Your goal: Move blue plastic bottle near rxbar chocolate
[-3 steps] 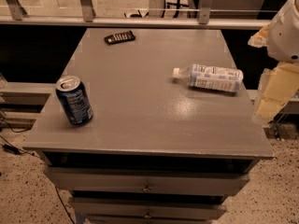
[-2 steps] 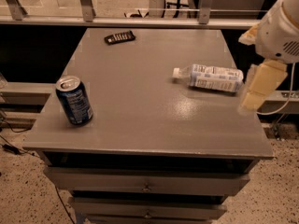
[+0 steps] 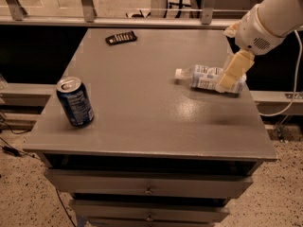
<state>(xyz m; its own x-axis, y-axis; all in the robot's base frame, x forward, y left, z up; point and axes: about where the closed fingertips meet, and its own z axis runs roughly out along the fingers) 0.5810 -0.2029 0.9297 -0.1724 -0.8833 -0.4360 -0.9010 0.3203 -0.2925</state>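
bottle (image 3: 203, 76) lying flat | tool (image 3: 232, 74) over its base, grip open | can (image 3: 75, 102) upright

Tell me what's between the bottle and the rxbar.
Only bare table, camera view, between blue plastic bottle and rxbar chocolate; tool is at the bottle's base.

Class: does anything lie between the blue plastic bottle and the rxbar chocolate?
Nothing visible does. The blue plastic bottle lies near the right edge, the rxbar chocolate at the far edge; the soda can stands front left, off that line. The pincer is at the bottle's base end.
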